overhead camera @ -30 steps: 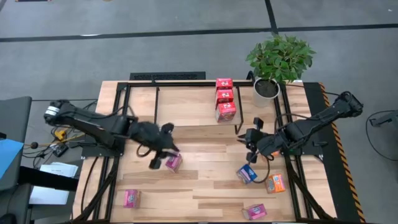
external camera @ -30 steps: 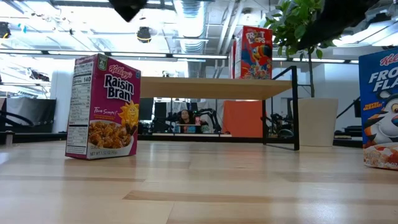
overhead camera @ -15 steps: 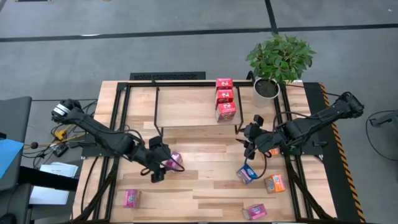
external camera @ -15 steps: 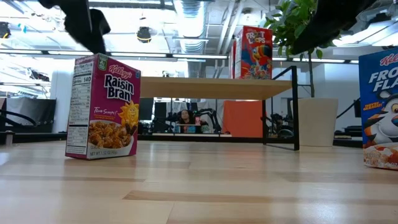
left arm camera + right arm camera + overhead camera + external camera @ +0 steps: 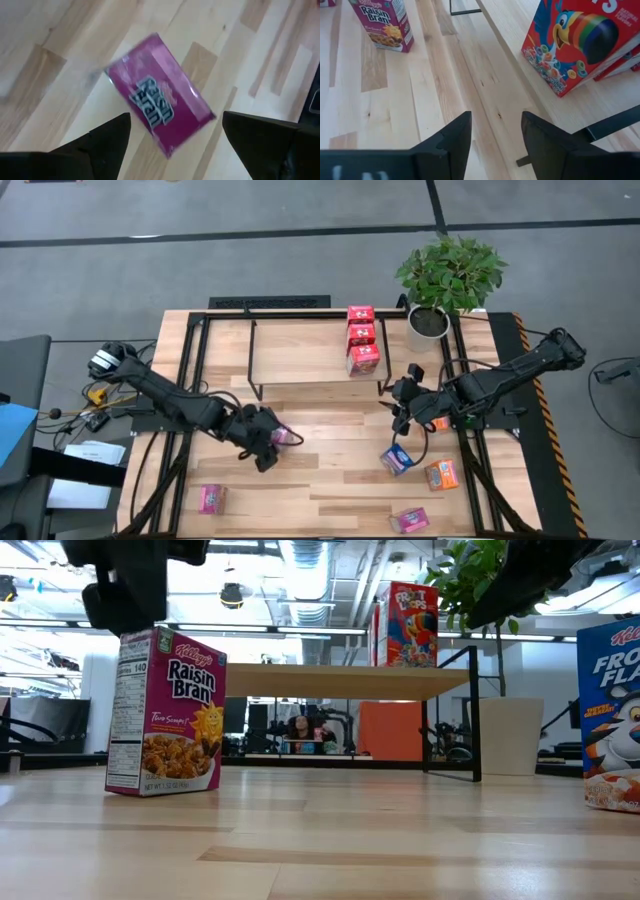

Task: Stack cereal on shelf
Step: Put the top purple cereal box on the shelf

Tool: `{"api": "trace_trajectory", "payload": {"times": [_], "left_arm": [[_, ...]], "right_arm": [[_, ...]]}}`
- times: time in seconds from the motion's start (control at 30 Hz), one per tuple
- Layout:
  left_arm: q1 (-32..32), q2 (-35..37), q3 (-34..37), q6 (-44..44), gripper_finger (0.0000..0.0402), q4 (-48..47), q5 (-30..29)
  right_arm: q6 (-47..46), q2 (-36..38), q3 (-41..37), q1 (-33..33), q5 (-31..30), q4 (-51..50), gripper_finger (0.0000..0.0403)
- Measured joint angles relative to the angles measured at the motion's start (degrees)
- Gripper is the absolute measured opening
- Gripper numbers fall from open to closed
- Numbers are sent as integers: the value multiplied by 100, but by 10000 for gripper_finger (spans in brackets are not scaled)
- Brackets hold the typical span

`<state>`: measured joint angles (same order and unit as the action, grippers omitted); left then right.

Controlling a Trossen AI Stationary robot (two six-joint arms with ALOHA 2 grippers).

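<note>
Small magenta-pink cardboard Raisin Bran box (image 5: 281,437) stands upright on the light wooden tabletop (image 5: 330,480), left of centre, in front of the shelf, not yet gripped. Left gripper (image 5: 172,150) sits right over it w/ fingers spread wide, 1 each side of the box top, no contact visible in the left wrist view. Step in hand looks like the pickup of this box; next move prob. calls for lowering, squeezing the narrow sides, then lifting to the low black-tube rack w/ pale wooden board (image 5: 300,350). 3 red Froot Loops boxes (image 5: 361,338) already sit in a row on that board near its right end. Right gripper (image 5: 405,402) waits just beside the rack's right front leg, fingers parted, holding nothing. Orange-and-blue Frosted Flakes box (image 5: 397,459) lies near it, another (image 5: 443,474) beside; 2 more pink boxes (image 5: 210,499) (image 5: 409,520) near the front edge. Potted green plant (image 5: 447,280) at back right corner. Beyond: grey floor, bright office ceiling, a person seated far behind the shelf.
</note>
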<state>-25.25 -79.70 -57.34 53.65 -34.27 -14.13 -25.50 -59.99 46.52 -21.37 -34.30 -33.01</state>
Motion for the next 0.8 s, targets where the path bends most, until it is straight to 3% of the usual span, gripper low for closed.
{"api": "trace_trajectory", "payload": {"times": [0.33,0.57,0.8], "left_arm": [[434,-158,-2,62,305,64,0],[548,-562,-2,100,304,36,344],[551,-531,-2,304,277,36,452]], "right_arm": [[2,0,0,1,8,-2,198],[0,0,0,1,7,-107,187],[0,0,-2,1,7,-109,173]]}}
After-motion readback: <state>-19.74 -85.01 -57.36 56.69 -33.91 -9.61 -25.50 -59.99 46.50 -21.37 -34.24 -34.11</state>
